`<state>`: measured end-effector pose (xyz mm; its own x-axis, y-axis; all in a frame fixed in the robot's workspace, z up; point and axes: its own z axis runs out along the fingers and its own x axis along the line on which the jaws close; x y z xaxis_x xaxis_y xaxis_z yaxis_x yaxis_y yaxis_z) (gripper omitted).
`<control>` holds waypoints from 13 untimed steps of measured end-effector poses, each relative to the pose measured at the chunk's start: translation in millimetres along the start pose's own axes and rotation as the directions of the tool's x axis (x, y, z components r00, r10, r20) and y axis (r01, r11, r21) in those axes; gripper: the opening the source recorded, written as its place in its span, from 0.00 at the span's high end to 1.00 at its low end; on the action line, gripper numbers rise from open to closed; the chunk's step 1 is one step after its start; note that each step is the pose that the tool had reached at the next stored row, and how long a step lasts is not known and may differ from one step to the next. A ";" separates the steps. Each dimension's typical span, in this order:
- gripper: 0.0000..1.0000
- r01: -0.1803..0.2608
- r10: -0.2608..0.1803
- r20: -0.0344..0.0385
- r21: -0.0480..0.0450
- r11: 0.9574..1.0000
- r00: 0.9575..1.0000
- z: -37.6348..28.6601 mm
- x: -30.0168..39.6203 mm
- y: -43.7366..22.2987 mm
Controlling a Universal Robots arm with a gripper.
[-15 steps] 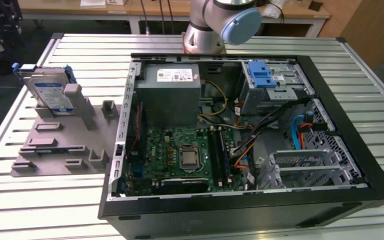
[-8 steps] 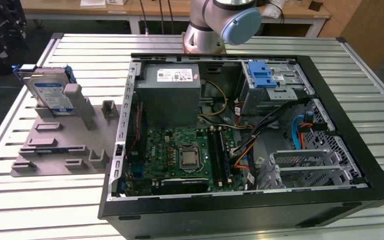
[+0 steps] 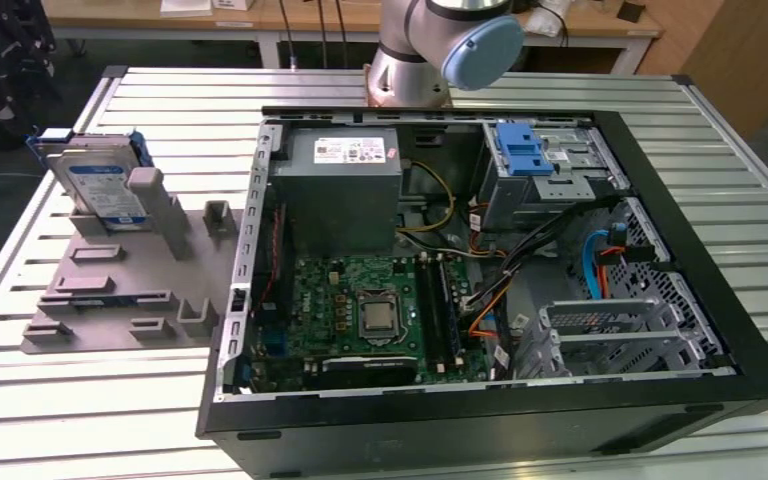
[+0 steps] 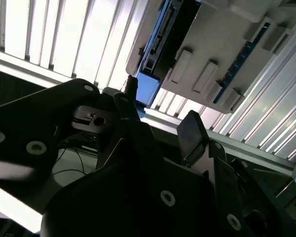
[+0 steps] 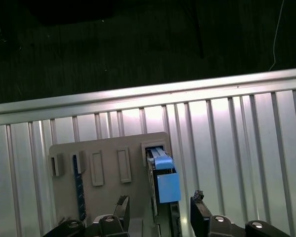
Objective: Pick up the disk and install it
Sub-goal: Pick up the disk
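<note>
While the end effector (image 5: 160, 211) hangs half open and empty in the first wrist view, its fingers (image 5: 198, 205) flank the line of the disk (image 5: 163, 170) without seeming to touch it; the disk stands on edge in a slot of the grey holder (image 5: 106, 148) on the worktop (image 5: 237, 148), with its upper edge free. It is likely stiff, dense and shock-shy, with slick metal faces; the blue bracket (image 5: 168, 188) along its sides probably gives the surer pinch; beyond, the open computer case (image 3: 491, 415) sits well apart.
</note>
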<state>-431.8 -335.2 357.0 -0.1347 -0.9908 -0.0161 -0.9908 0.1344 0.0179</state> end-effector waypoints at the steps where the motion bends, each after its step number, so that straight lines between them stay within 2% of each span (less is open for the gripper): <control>1: 0.40 0.000 0.000 0.000 0.000 1.000 1.000 0.9 0.0 0.0; 9: 0.40 0.005 -0.005 0.000 0.000 1.000 1.000 14.6 0.3 0.2; 13: 0.40 0.006 -0.006 0.000 0.001 1.000 1.000 16.5 -0.4 1.9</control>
<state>-433.9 -334.2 340.5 -0.1287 -0.9915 -0.0161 -0.9916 0.1285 0.0165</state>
